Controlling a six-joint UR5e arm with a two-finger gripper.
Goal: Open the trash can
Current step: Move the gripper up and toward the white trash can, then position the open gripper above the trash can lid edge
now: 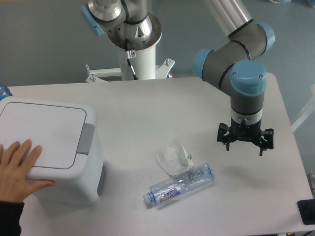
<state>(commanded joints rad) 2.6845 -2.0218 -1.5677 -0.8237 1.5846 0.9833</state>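
The trash can (pixel 49 150), a large white boxy plastic bin with rounded corners, stands at the left of the pale grey desk (pixel 147 108), near its front edge; its flat white lid lies closed and the grey push-button strip (pixel 87 139) on its right side looks untouched, so the opening is, by my judgement, wholly left to do. A person's bare hand (pixel 19 169) rests flat on the lid's near-left corner. To the right lie a crumpled clear plastic wrapper (pixel 173 157) and a clear plastic bottle (pixel 179 186), touching. Well apart, over the desk's right side, hangs the black gripper (pixel 244 142), its fingers spread apart and holding nothing. The stretch of desk behind the wrapper offers open room toward the button.
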